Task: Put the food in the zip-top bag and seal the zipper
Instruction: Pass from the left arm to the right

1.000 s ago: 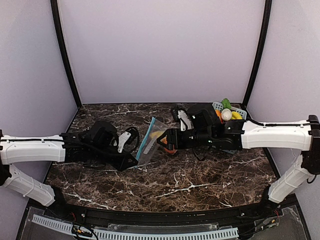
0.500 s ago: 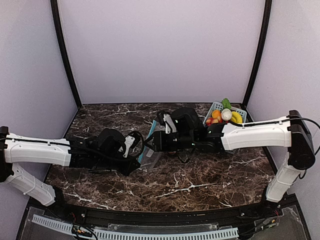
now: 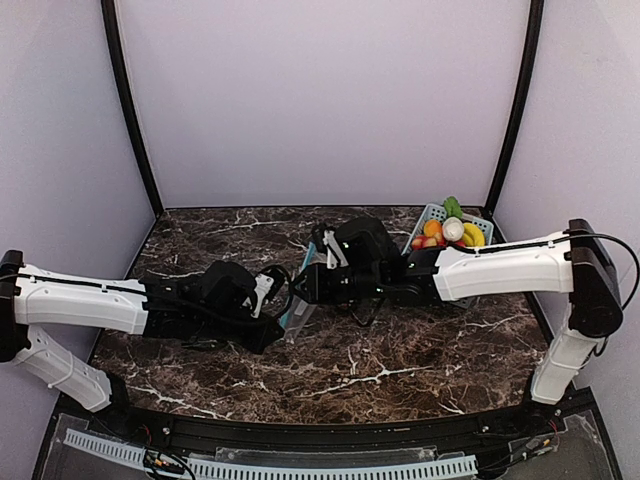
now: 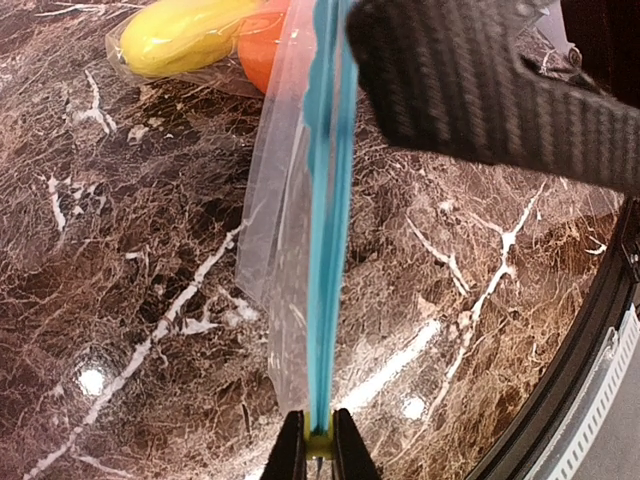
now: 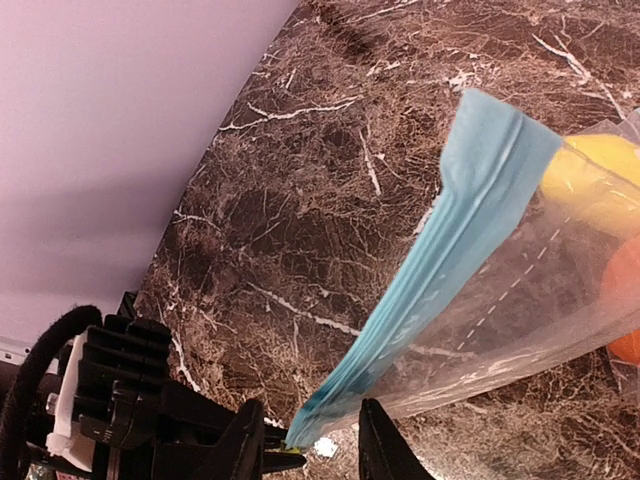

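The clear zip-top bag (image 4: 285, 260) with its blue zipper strip (image 4: 325, 250) stands on edge, held at one end by the left gripper, its far end free. A yellow food piece (image 4: 185, 30) and an orange one (image 4: 268, 55) lie inside it. My left gripper (image 4: 320, 452) is shut on the near end of the zipper strip (image 5: 450, 250). My right gripper (image 5: 310, 445) straddles that same end just beside the left fingertips, with a gap still showing between its fingers (image 5: 245, 440). In the top view the grippers meet at the bag (image 3: 298, 300): left (image 3: 283, 318), right (image 3: 308, 286).
A pale blue basket (image 3: 431, 211) at the back right holds more food: orange (image 3: 432, 228), white (image 3: 453, 230), yellow (image 3: 473, 236) and green (image 3: 453, 206) pieces. The right arm (image 3: 500, 270) lies across the table's middle. The black table edge (image 4: 570, 370) runs close to the left gripper.
My right gripper has travelled left along the zipper to the end held by the left gripper, and its jaws have narrowed. The left arm has shifted slightly right.
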